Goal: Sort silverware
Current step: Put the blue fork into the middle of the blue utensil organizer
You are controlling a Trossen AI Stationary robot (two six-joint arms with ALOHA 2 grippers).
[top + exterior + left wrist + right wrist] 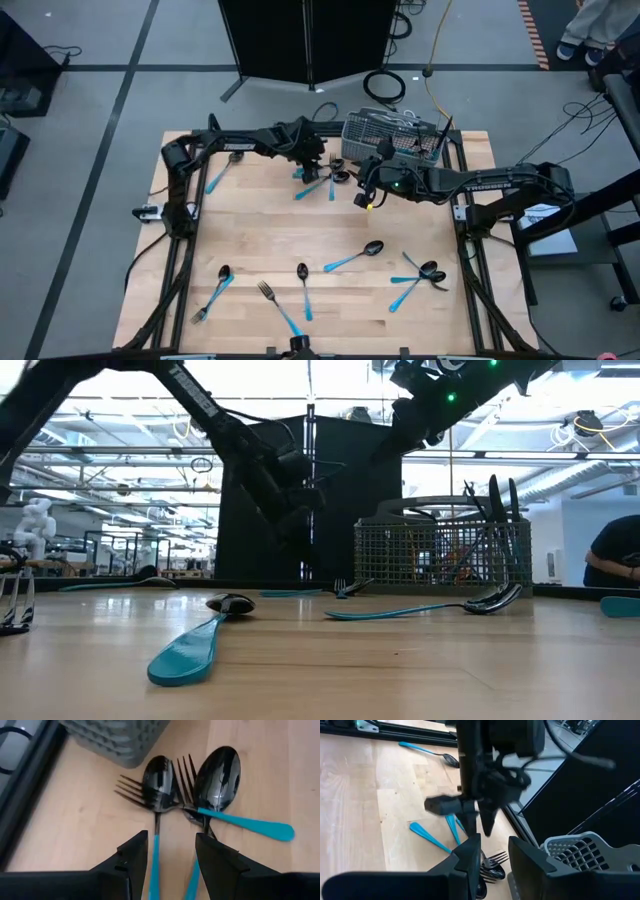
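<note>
A cluster of silverware [322, 180] lies on the table just near of the grey wire-mesh basket [385, 135]: two forks and two spoons [217, 777] with dark heads and light-blue handles, crossing one another. My left gripper [172, 855] hangs open above this cluster, its fingers astride two blue handles [155, 865], and I see no touch. My right gripper [495, 857] is open too. It is held higher, right of the cluster, and looks toward the left gripper [480, 815] and the forks [492, 862].
More silverware lies scattered over the near half of the table: a spoon [355, 258], a crossed group of three, a spoon [303, 285], a fork [275, 305], another spoon [215, 290]. One piece [222, 170] lies far left. Dark utensil heads [495, 495] stand up out of the basket [440, 555].
</note>
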